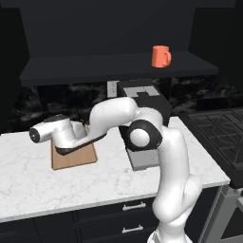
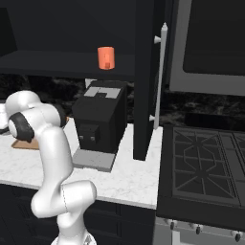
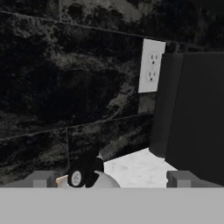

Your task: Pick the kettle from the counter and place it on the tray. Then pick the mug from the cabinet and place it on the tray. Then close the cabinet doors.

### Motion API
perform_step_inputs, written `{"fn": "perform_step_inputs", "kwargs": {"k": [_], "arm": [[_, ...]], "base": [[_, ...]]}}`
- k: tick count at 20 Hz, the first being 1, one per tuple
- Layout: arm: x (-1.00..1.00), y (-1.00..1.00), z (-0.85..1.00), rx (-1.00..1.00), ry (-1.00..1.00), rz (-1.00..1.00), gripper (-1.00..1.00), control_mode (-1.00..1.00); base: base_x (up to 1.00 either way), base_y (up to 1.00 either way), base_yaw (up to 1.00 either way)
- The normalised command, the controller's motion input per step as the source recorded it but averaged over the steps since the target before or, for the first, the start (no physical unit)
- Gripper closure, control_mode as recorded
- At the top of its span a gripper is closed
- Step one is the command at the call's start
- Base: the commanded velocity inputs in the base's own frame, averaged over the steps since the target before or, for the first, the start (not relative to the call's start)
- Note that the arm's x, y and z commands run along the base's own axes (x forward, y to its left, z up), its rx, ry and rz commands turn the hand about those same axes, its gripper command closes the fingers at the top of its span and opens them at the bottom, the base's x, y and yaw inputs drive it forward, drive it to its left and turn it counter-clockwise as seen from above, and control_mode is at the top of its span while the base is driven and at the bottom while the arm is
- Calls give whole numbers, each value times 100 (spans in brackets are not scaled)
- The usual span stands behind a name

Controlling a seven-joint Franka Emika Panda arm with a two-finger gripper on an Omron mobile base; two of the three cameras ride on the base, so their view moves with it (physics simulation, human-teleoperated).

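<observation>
Near first: white grey-veined marble counter (image 1: 95,185) ran across in front of the base, dark drawers beneath. At 11 o'clock from the arm base lay the flat tan wooden tray (image 1: 71,159), with the wrist hung over its far half. Gripper (image 3: 111,178) stood spread wide, grasping nothing. In the hand view the squat silver-grey kettle with black top handle (image 3: 104,180) sat low between the fingertips (image 3: 41,178), a sliver of tan just beside it, so I judged it set down on the tray; kettle step looked done, mug step not begun. Big black boxy coffee machine (image 1: 142,95) stood at 12 o'clock, right beside the arm. Further back was a white wall outlet (image 3: 151,65) on the black stone backsplash. Farthest and highest, at 1 o'clock, the small bright orange mug (image 1: 160,56) stood upright on the dark cabinet shelf (image 1: 118,66); one dark panelled cabinet door (image 2: 143,81) hung open at 2 o'clock. Risks: a low or sideways retreat could catch the kettle handle on a fingertip and tip it off the tray. The swing toward the mug could strike the coffee machine or shelf edge. An off-centre pinch could knock the mug over.
</observation>
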Motion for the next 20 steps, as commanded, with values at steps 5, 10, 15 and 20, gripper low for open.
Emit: {"fn": "perform_step_inputs", "kwargs": {"k": [5,10,15,20], "arm": [[-55,-44,37,3,1,10,-100,-100],[-68,-53,33,0,-1,34,-100,-100],[-73,-46,46,5,2,35,-100,-100],[-53,-35,72,3,24,9,-100,-100]], "base": [[0,0,0],[0,0,0],[0,0,0],[0,0,0]]}}
